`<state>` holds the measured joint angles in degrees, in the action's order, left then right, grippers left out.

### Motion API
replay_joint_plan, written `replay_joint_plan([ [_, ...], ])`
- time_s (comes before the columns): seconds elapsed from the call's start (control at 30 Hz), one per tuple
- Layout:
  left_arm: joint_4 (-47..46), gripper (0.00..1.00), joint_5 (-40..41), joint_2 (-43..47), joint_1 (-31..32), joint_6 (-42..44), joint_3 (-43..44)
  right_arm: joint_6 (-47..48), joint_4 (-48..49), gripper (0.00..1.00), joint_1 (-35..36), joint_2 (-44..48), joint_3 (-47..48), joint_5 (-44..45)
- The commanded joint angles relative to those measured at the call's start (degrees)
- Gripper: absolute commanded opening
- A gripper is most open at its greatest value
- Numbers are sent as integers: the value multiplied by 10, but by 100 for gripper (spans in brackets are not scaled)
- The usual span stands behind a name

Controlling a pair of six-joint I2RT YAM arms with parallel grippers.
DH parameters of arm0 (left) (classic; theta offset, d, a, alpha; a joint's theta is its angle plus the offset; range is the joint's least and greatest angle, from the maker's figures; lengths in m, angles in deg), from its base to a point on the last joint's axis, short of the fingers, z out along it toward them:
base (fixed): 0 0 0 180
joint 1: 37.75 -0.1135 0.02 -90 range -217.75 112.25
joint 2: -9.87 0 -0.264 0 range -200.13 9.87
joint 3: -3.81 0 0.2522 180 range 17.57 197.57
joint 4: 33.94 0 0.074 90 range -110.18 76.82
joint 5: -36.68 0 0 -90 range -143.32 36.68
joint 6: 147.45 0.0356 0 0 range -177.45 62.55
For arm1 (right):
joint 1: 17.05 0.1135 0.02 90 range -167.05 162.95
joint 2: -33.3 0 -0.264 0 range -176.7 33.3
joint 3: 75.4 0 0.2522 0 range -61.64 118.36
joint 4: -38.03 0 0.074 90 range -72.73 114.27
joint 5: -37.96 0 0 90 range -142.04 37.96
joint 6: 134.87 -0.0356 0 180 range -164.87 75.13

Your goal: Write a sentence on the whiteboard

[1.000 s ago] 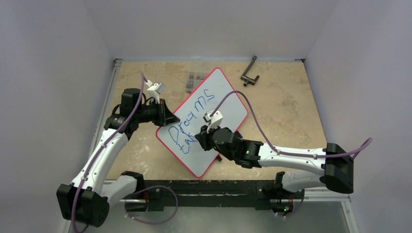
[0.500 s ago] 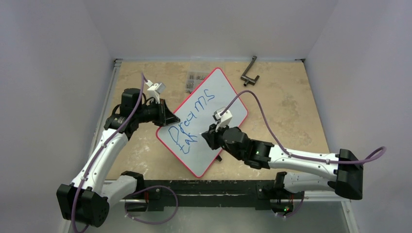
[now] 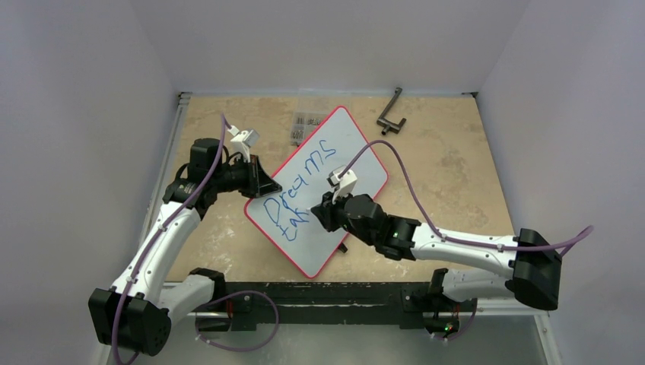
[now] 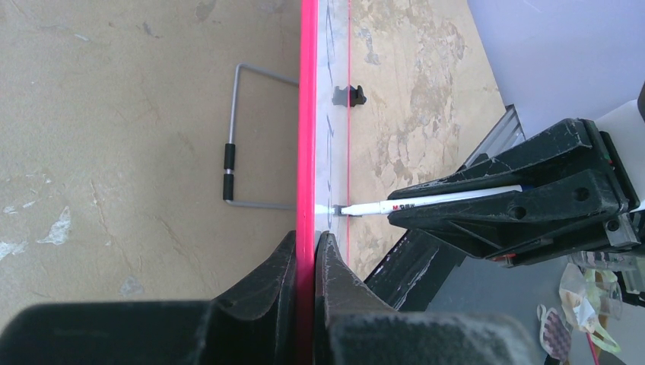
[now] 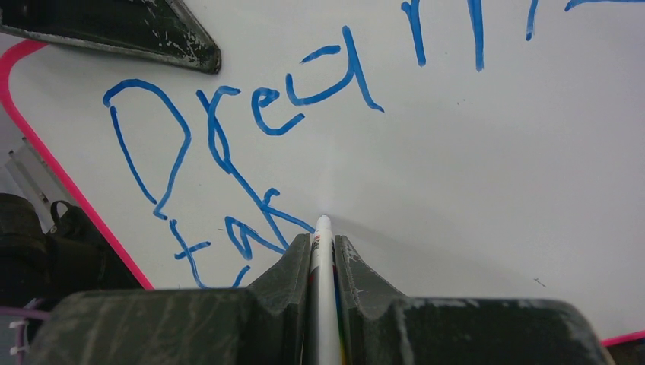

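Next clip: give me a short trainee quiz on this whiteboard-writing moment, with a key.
1. True or false: the left gripper is shut on the thin red rim of the large white rectangular whiteboard.
2. What does the right gripper hold? A) a felt eraser B) a slim white marker pen C) nothing
3. Fill in: the upper line of the blue handwritten sentence reads "____".
Key: 1 true; 2 B; 3 Dreams.
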<state>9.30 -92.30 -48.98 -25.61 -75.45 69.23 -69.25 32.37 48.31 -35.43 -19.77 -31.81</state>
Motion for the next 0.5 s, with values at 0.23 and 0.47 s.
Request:
replay_joint_plan([
  [0.23,8,0,62,3,3,66,-4,13,52,0,-17,7,24,-29],
  [0.47,8,0,63,2,3,66,-5,12,60,0,-25,-5,20,-34],
])
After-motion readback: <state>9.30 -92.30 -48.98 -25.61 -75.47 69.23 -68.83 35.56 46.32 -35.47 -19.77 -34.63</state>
